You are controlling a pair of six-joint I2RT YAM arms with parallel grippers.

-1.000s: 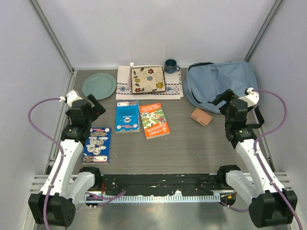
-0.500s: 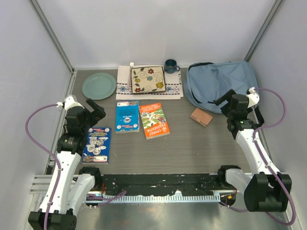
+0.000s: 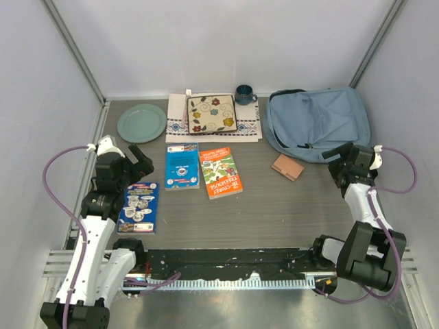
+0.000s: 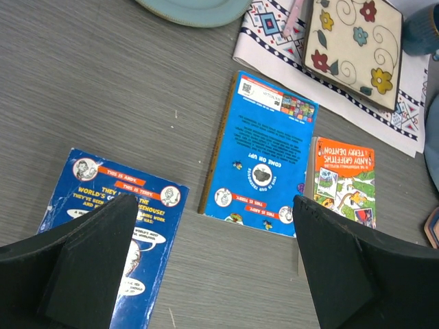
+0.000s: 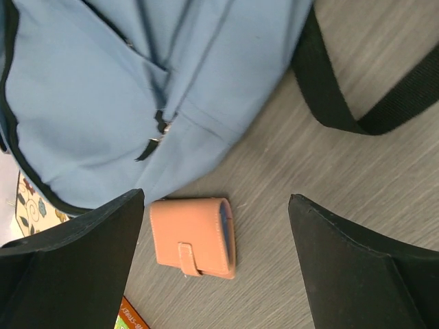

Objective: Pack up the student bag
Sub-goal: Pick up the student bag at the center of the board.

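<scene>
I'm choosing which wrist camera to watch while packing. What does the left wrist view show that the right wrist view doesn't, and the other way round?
Only the left wrist view: the light-blue book, the dark-blue book, the green plate, the patterned mat and the mug.
Only the right wrist view: the student bag's zipper pulls, a black strap and the whole tan wallet.
Both: the grey table, the orange book, the floral plate, and open fingers, left fingers or right fingers.

White arms (image 3: 88,236), black joints (image 3: 110,177) and claws (image 3: 140,157), purple cables (image 3: 45,178).
</scene>
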